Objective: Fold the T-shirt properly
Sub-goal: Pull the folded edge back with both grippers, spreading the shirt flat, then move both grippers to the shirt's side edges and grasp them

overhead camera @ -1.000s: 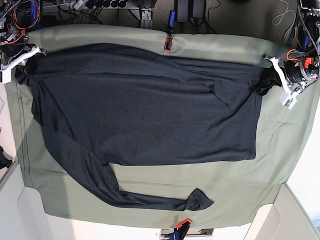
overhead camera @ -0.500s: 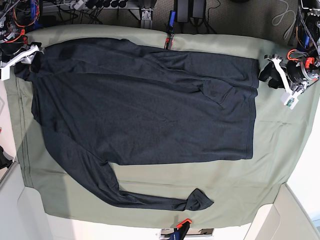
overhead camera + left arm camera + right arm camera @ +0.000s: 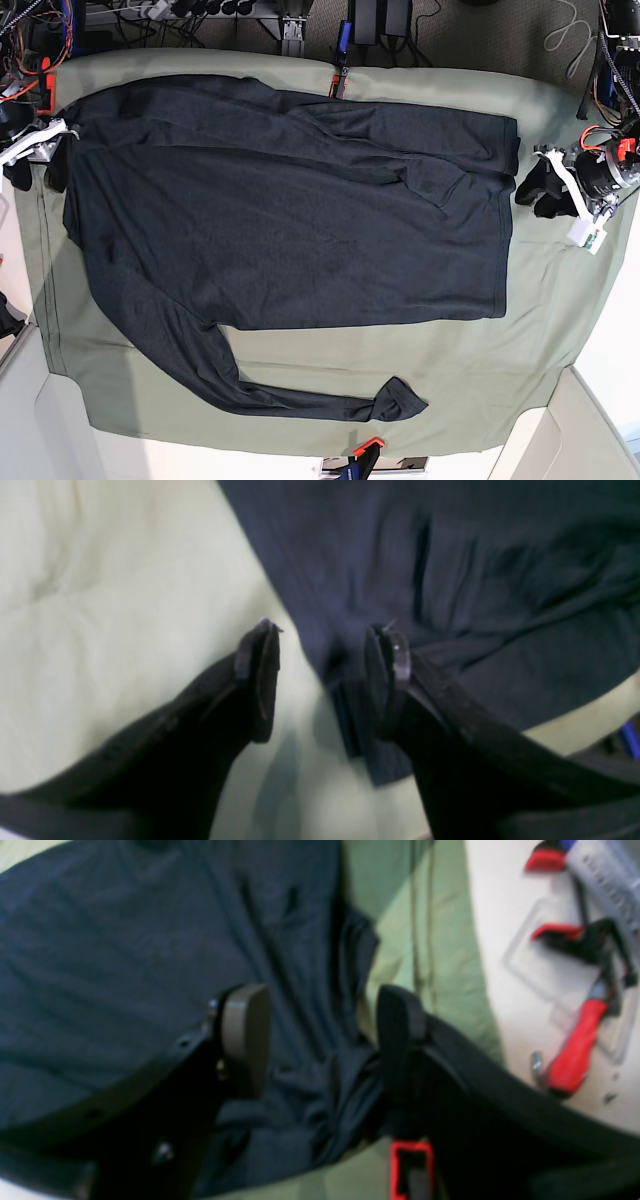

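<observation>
The dark navy T-shirt (image 3: 290, 230) lies spread flat on the sage-green cloth (image 3: 560, 310). One long sleeve (image 3: 300, 400) trails along the near edge; the other lies folded over the body near the hem. My left gripper (image 3: 534, 192) is open and empty, just off the hem's far corner. In the left wrist view it (image 3: 325, 635) hangs open over that shirt corner (image 3: 450, 580). My right gripper (image 3: 36, 163) is open beside the shoulder end. In the right wrist view it (image 3: 322, 1015) hangs open above the shirt's edge (image 3: 150, 965), holding nothing.
A red-and-blue clamp (image 3: 338, 85) pins the cloth at the far edge, and another (image 3: 362, 452) at the near edge. Red-handled tools (image 3: 575, 1050) lie on the white surface beside the cloth. Cables and electronics sit beyond the far edge.
Both grippers have let go of the shirt's far corners and drawn back, open. The shirt's far edge now lies flat, further toward the far side than before.
</observation>
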Controlling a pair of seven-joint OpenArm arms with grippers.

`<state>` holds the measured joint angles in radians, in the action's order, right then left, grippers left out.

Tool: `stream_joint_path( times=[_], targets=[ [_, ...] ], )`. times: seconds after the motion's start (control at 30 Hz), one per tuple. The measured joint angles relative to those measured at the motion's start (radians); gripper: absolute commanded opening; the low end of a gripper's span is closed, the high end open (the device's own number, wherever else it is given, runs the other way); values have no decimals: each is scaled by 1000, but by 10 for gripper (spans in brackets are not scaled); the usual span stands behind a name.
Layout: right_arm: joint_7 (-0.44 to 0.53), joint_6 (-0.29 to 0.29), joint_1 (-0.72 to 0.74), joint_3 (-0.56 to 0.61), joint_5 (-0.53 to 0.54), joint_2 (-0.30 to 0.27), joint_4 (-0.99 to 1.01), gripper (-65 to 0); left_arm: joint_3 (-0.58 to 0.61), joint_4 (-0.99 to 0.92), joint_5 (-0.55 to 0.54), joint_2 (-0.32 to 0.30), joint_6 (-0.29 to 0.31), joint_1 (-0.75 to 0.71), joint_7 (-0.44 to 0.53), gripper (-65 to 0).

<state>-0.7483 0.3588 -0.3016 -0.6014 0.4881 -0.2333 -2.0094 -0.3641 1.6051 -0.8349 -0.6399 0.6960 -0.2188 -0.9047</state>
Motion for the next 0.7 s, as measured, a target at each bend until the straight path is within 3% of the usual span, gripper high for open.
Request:
stream_joint_path(
  times=[0.2,0.37,0.5,0.7],
  targets=[
    [75,-31,201,-2,-82,-2,153,-311,14,-3,-6,-1,0,71,16,-343],
    [82,-76,433,15,-182,-2,442,-311,102,-117,3,-1,-3,169,31,-343],
    [146,-74,605,38,-226,-1,671,-311,191,-246,18,0,-4,279,56,-343],
    [198,-79,750,170,-301,-5,947,-311,284,-420,110,8,-3,432,139,-343]
  ],
)
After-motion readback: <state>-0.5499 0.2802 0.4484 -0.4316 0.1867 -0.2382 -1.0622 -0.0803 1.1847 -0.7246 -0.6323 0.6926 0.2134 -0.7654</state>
